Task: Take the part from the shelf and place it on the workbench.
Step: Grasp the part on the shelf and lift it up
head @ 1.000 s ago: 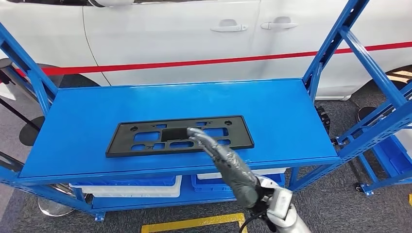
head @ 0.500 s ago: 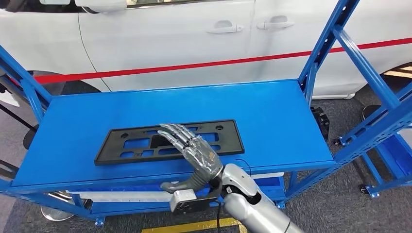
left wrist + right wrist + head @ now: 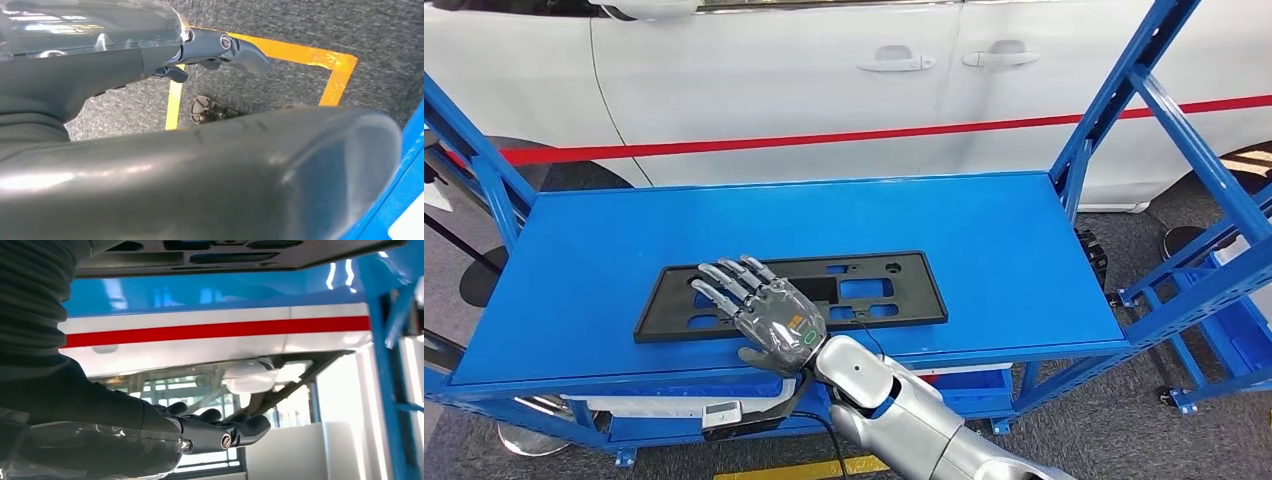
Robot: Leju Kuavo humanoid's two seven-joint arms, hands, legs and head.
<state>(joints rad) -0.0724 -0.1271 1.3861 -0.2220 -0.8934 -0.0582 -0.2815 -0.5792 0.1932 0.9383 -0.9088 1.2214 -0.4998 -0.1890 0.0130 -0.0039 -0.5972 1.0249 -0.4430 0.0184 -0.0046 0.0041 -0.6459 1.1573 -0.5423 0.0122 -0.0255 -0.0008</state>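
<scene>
Right hand (image 3: 769, 320) spread above black part (image 3: 864, 290), perhaps touching, blue shelf (image 3: 1004, 240)

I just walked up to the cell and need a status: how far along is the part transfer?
Early stage. Done: nothing delivered; the black part lies flat on the blue shelf. In hand: the right hand is spread over its near edge, not gripping. Left: grasp, lift, carry to the workbench.

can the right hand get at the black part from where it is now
Probably yes. The right hand is spread flat over the left half of the black part, which lies alone on the blue shelf, nothing between them. Whether it touches the part I cannot tell.
</scene>
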